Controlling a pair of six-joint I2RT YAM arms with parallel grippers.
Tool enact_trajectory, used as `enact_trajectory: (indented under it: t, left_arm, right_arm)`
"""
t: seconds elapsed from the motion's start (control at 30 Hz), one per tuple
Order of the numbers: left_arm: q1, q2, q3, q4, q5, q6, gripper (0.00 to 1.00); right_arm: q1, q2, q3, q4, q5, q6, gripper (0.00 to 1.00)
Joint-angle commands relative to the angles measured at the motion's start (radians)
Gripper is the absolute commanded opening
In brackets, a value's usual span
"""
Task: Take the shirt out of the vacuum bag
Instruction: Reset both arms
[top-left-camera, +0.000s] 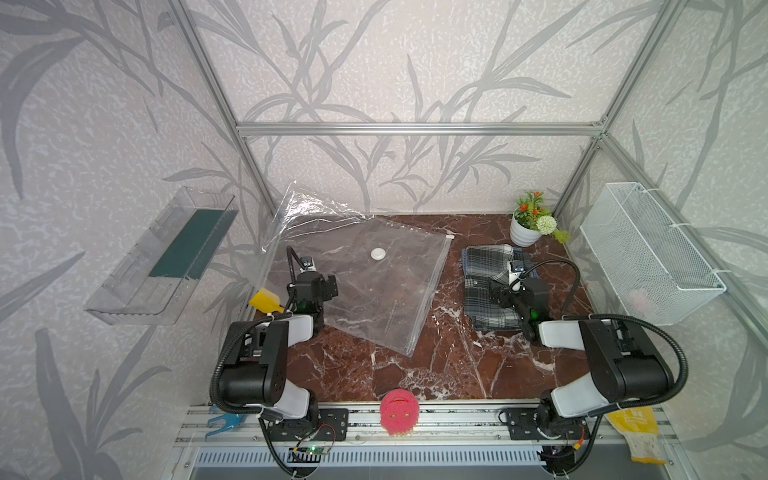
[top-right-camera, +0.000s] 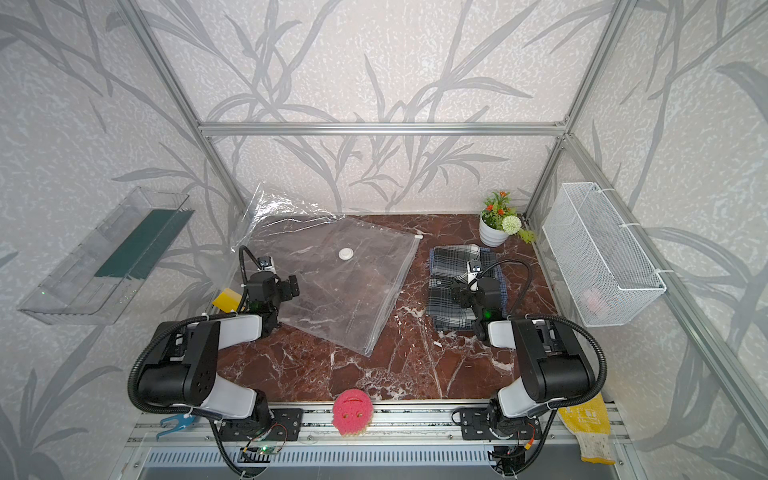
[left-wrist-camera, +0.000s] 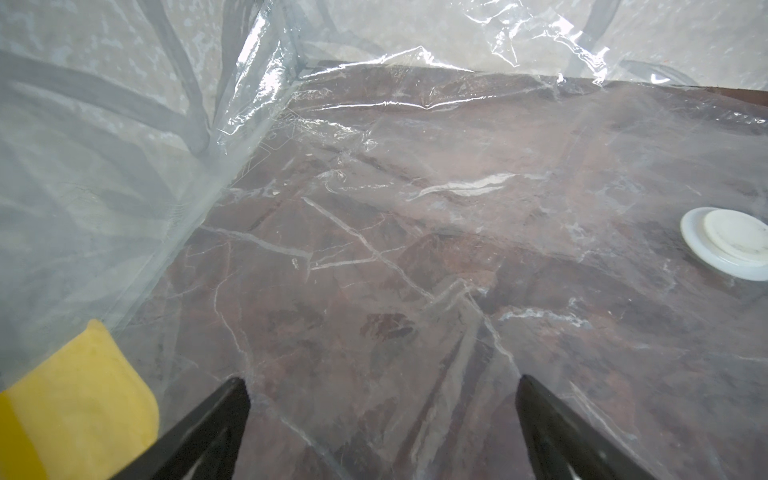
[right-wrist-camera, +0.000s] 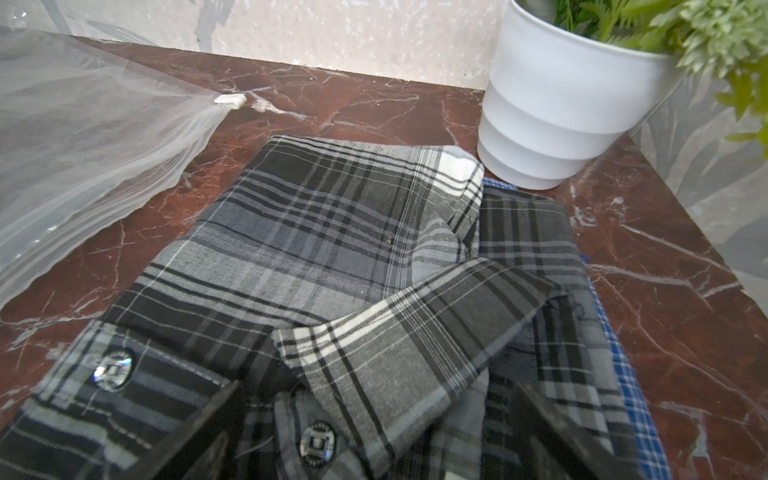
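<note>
The vacuum bag (top-left-camera: 374, 291) (top-right-camera: 332, 286) lies flat on the marble table, clear and with nothing inside. Its far-left corner curls up the wall. The round white valve (top-left-camera: 378, 252) (left-wrist-camera: 727, 243) faces up, and the small white slider (top-left-camera: 449, 236) (right-wrist-camera: 230, 99) sits at the bag's far right corner. The grey plaid shirt (top-left-camera: 482, 266) (top-right-camera: 446, 266) (right-wrist-camera: 332, 232) lies folded on the table to the right of the bag, outside it. My left gripper (top-left-camera: 316, 282) (left-wrist-camera: 381, 380) hangs open over the bag's left part. My right gripper (top-left-camera: 509, 286) (right-wrist-camera: 376, 388) is open, low over the shirt's collar.
A white plant pot (top-left-camera: 524, 232) stands behind the shirt. A wire basket (top-left-camera: 648, 253) hangs on the right wall and a clear shelf (top-left-camera: 162, 257) on the left wall. A yellow object (top-left-camera: 264, 300) lies at the table's left edge, a pink sponge (top-left-camera: 398, 411) on the front rail.
</note>
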Motion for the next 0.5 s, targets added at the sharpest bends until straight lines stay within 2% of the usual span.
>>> enact_trajectory:
  t: [0.0,0.03,0.1,0.13,0.17,0.2,0.27,0.3,0.33,0.37,0.47]
  left_arm:
    - [-0.004,-0.013,0.015,0.014,-0.007,0.008,0.99]
    - [-0.004,-0.013,0.016,0.013,-0.007,0.007,0.99]
    - [-0.003,-0.013,0.014,0.013,-0.007,0.007,0.99]
    - [-0.004,-0.013,0.014,0.014,-0.008,0.008,0.99]
    - [-0.004,-0.013,0.014,0.014,-0.009,0.008,0.99]
    - [-0.004,-0.014,0.014,0.013,-0.007,0.009,0.99]
    - [-0.005,-0.014,0.014,0.013,-0.007,0.007,0.99]
    - [-0.005,-0.014,0.015,0.014,-0.008,0.008,0.99]
    - [-0.004,-0.014,0.015,0.014,-0.008,0.009,0.99]
    - [-0.005,-0.013,0.014,0.014,-0.008,0.009,0.99]
    - [-0.005,-0.013,0.016,0.013,-0.009,0.008,0.99]
  right_arm:
    - [-0.004,-0.021,0.008,0.019,-0.135,-0.065,1.00]
    - [0.000,-0.023,0.000,0.029,-0.132,-0.062,0.99]
    - [-0.001,-0.023,0.002,0.025,0.074,0.033,0.99]
    - [-0.001,-0.020,-0.002,0.037,0.019,0.005,0.99]
    - [-0.002,-0.020,0.008,0.020,-0.110,-0.060,0.98]
    - [-0.002,-0.024,0.001,0.022,-0.149,-0.066,0.98]
    - [-0.009,-0.023,0.004,0.024,0.047,0.032,0.99]
    - [-0.009,-0.021,0.002,0.028,0.023,0.017,0.99]
    - [-0.009,-0.012,0.016,0.016,-0.076,-0.029,0.99]
    - [-0.008,-0.019,0.023,-0.008,-0.112,-0.042,0.99]
    - [-0.009,-0.014,0.025,-0.008,-0.044,-0.012,0.99]
